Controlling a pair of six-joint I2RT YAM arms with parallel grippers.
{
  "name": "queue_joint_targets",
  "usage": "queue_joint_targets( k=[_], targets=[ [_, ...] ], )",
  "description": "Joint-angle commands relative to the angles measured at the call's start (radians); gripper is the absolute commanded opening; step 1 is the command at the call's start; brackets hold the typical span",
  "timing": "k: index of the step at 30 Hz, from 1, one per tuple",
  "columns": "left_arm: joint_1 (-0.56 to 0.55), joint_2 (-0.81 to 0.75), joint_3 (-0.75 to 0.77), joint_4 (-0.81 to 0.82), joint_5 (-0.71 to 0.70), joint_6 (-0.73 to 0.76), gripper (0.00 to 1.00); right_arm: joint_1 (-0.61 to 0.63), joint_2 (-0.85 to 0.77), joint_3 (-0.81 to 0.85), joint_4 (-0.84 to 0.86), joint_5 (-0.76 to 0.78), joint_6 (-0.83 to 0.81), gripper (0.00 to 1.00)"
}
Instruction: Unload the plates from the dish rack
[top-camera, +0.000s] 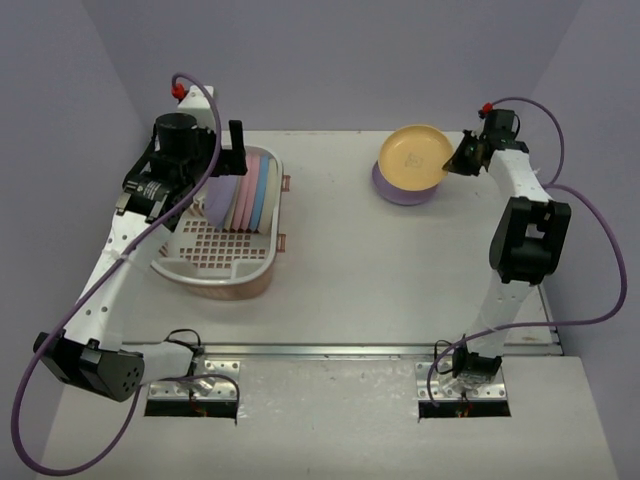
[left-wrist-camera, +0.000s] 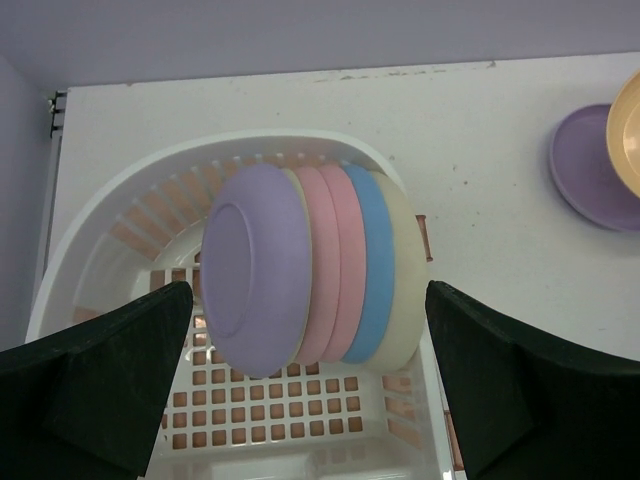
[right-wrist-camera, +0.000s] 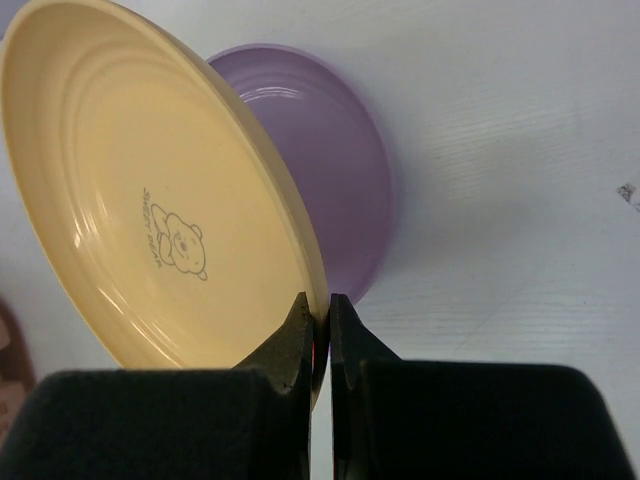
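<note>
Right end effector (right-wrist-camera: 320, 310): the two dark fingers (right-wrist-camera: 285, 350) are closed down to a narrow slit and clamp the rim of one yellow plate (right-wrist-camera: 150, 190). This plate is tilted, its hollow face towards my wrist camera, with a small bear print at its centre. Directly beyond it, one flat lavender plate (right-wrist-camera: 330, 170) lies on the white surface (right-wrist-camera: 520, 150). The yellow plate overlaps the flat lavender plate. I cannot tell whether the two touch.

Left end effector (left-wrist-camera: 305, 295): the fingers are spread wide and hold nothing. Below and ahead of them stands one dish rack (left-wrist-camera: 100, 205), white with a pink grid floor. The remaining plates stand on edge in it, packed face to face, in line with the gap between my fingers.

Count of plates in the rack, nearest face first:
- one racked lavender plate (left-wrist-camera: 255, 270);
- one cream plate;
- pink plates (left-wrist-camera: 330, 260), seen as two pink bands; I cannot tell whether this is one plate or two;
- one blue plate (left-wrist-camera: 375, 260);
- one more cream plate (left-wrist-camera: 405, 270).

No left finger touches a plate in the wrist view. The flat lavender plate and the yellow plate lie well apart from the rack, to the right of my left end effector.
</note>
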Motion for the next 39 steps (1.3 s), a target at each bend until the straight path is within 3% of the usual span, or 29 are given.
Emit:
queue_joint_targets(
  k=[1,10,15,17,18,27,30,39],
  targets=[
    [-0.002,-0.049,-0.04,0.06,-0.047,-0.022,1.0,-0.001,0.078,0.128,0.01,-0.009,0.061,0.0],
    [0.002,-0.069,-0.101,0.064,-0.032,-0.019,1.0,-0.001,0.227,0.208,0.008,-0.047,0.098,0.0],
    [0.005,-0.075,-0.124,0.065,-0.051,-0.017,1.0,0.0,0.251,0.203,0.004,-0.062,0.08,0.56],
    [0.005,-0.081,-0.125,0.068,-0.073,-0.019,1.0,0.0,0.247,0.206,-0.01,-0.066,0.071,0.84],
    [0.005,-0.083,-0.126,0.069,-0.082,-0.018,1.0,0.0,0.238,0.207,-0.019,-0.065,0.063,0.91],
    [0.003,-0.017,-0.165,0.043,-0.333,0.052,0.99,0.0,0.002,0.101,-0.069,-0.034,-0.024,0.98],
    [0.002,0.02,-0.211,0.055,-0.395,0.099,0.91,0.002,-0.107,-0.004,-0.064,-0.03,-0.056,0.99],
    [-0.043,0.04,-0.26,0.097,-0.376,0.167,0.75,0.002,-0.405,-0.318,-0.03,-0.068,-0.136,0.99]
  ],
)
